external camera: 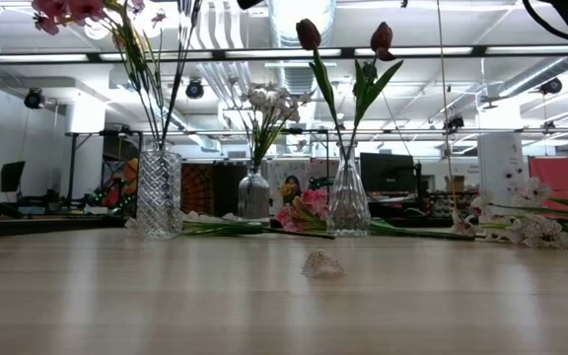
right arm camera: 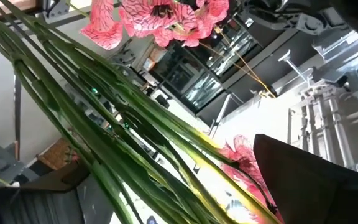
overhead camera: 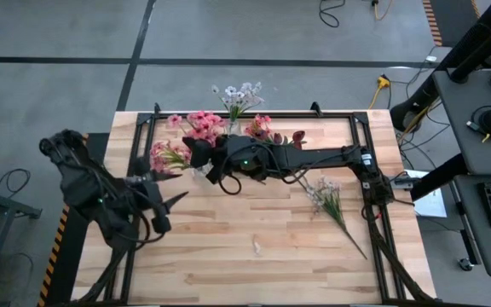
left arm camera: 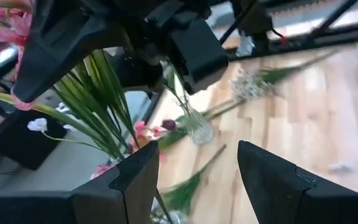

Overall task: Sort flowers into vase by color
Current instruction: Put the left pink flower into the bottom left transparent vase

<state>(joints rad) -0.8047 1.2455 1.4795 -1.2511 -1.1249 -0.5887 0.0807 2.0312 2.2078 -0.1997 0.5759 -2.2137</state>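
Your right gripper [overhead camera: 196, 159] is reaching across the back of the table [overhead camera: 262, 247], up over the left vase [external camera: 159, 189] with the pink flowers [overhead camera: 201, 124], and its jaws are spread wide with nothing pinched between them; in its wrist view the long green stalks [right arm camera: 123, 130] and pink blooms run right past the fingers [right arm camera: 316, 180]. Your left gripper [overhead camera: 162, 203] hangs over the left side of the table, fingers [left arm camera: 135, 180] apart and empty, pointing toward the vases. Along the back you have 3 glass vases in the low view: the cut-glass one on the left holding pink stems, the middle vase [external camera: 253, 194] holding white blossoms [external camera: 269, 99], and the right vase [external camera: 348, 200] holding 2 dark red tulips [external camera: 308, 35]. More pink blooms [overhead camera: 167, 156] lie flat on the wood at the back (just beside the vases). One white-lilac stem [overhead camera: 329, 200] is lying loose on the table to the right of centre, well apart from both grippers. A small pale scrap [external camera: 321, 264] sits alone on the wood nearer the front.
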